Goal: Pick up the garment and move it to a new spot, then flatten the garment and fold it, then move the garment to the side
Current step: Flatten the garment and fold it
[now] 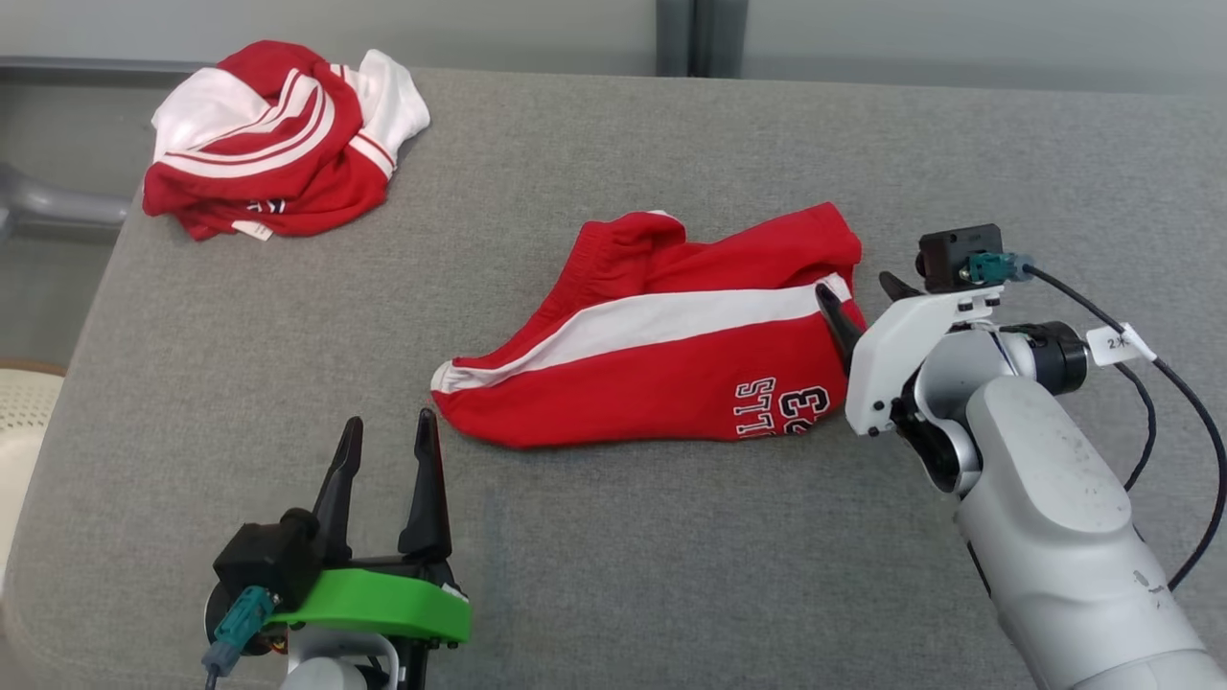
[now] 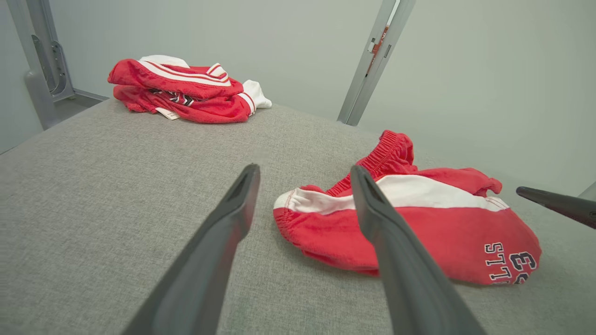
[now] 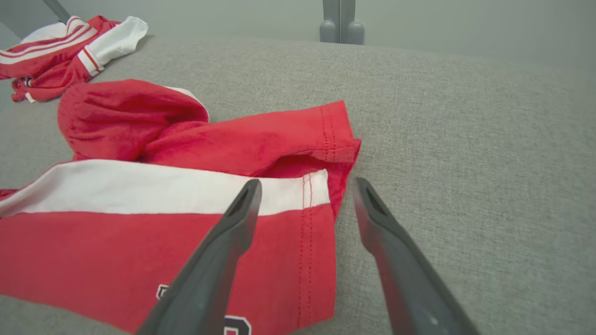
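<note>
In the head view, the red shorts (image 1: 661, 355) lie in the middle of the grey table (image 1: 671, 556). A white stripe runs across them and there is printed lettering at their lower right corner. The left gripper (image 1: 389, 419) stands at the lower left, jaws apart and empty. Its tips are near the shorts' lower left corner, not touching it. The right gripper (image 1: 855, 284) comes in from the right, jaws also apart, at the shorts' right edge. One finger overlaps the end of the white stripe and the other is over bare table. A crumpled red-and-white garment (image 1: 278, 139) sits in the upper left, well apart.

In the left wrist view, the left gripper (image 2: 303, 168) has its jaws spread with nothing held. The red shorts (image 2: 442, 232) lie right of centre, partly hidden behind the right-hand finger. One dark finger (image 2: 558, 207) of the right gripper pokes in at the right edge, above the shorts' far end. The red-and-white garment (image 2: 186, 93) is at the upper left.

In the right wrist view, the right gripper (image 3: 307, 182) is open and grips nothing. The red shorts (image 3: 116, 242) spread over the left half, and their stitched hem runs down between the two fingers. The left-hand finger is over cloth, the right-hand one over bare table (image 3: 465, 139). Whether that finger touches the cloth I cannot tell. The red-and-white garment (image 3: 60, 51) is in the top left corner.
</note>
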You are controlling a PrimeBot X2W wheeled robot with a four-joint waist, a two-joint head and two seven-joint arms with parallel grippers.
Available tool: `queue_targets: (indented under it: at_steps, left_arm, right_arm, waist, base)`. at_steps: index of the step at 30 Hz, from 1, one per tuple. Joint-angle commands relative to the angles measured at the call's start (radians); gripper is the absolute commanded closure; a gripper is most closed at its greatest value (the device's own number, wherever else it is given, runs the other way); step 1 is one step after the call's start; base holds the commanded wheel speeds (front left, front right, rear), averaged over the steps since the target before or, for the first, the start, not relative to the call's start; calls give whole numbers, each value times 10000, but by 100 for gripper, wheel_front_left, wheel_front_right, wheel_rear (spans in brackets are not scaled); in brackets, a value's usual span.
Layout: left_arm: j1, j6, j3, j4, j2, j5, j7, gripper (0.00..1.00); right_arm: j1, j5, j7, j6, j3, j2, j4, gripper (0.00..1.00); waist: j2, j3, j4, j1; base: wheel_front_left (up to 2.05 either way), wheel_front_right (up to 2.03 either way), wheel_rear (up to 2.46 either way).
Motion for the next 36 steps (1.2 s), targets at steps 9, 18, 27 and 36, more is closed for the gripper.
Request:
queue_targets:
  at_steps: [9, 18, 27, 36]
  left_arm:
    - [-323, 83, -18, -76, 19, -65, -5, 0]
    - [-435, 39, -23, -20, 19, 5, -5, 0]
    - [-372, 69, 82, 31, 19, 76, -5, 0]
    - [-535, -153, 82, 438, 20, 91, -5, 0]
  right_arm:
    - [-858, 82, 450, 4, 252, -496, 1053, 0]
    - [-1368, 655, 449, 4, 836, -682, 1748, 20]
    - [-1463, 978, -225, 4, 1470, -852, 1817, 100]
    - [-601, 1499, -1341, 3, 1921, -1044, 735, 100]
  waist:
    - [0, 681, 643, 0]
    - [0, 891, 720, 0]
    - [0, 856, 520, 0]
    - [0, 677, 27, 0]
  base:
    - [0, 0, 0]
    - [0, 0, 0]
    - [0, 0, 0]
    - [0, 0, 0]
